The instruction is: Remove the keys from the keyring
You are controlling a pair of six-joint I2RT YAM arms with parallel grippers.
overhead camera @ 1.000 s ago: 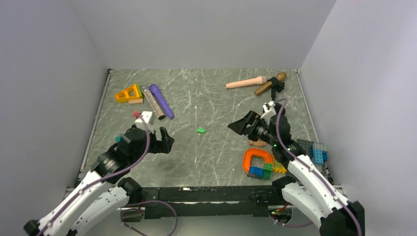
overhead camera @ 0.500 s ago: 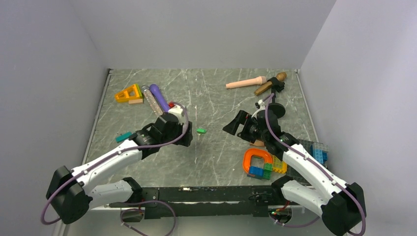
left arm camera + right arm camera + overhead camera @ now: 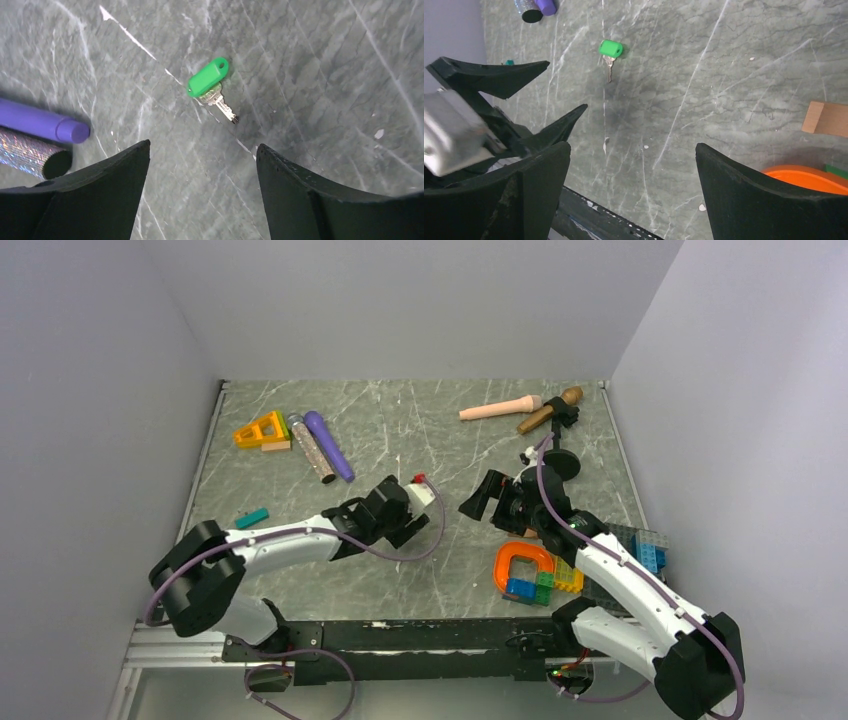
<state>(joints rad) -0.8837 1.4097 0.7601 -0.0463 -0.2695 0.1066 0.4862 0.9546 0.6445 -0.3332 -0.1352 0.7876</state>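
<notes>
A bright green key [image 3: 208, 76] with a silver blade lies flat on the grey marble table [image 3: 325, 60], just ahead of my left gripper [image 3: 202, 146]. The gripper is open and empty and hovers over the key. The right wrist view also shows the green key [image 3: 610, 48] and the left gripper's fingers [image 3: 541, 67]. From above, the left gripper [image 3: 405, 525] hides the key. The teal key [image 3: 252, 517] lies alone at the left. My right gripper [image 3: 478, 498] is open and empty, to the right of the left one. No keyring shows.
A purple marker [image 3: 328, 445], a glitter tube [image 3: 312, 450] and an orange triangle [image 3: 262, 430] lie at the back left. A pink handle [image 3: 500, 408] and a toy microphone [image 3: 550, 410] lie at the back right. An orange horseshoe [image 3: 523, 565] and coloured bricks [image 3: 648, 552] sit near the right arm.
My left arm has swept rightward from beside the teal key to over the green key, and its jaws have narrowed a little. The right gripper has dipped slightly.
</notes>
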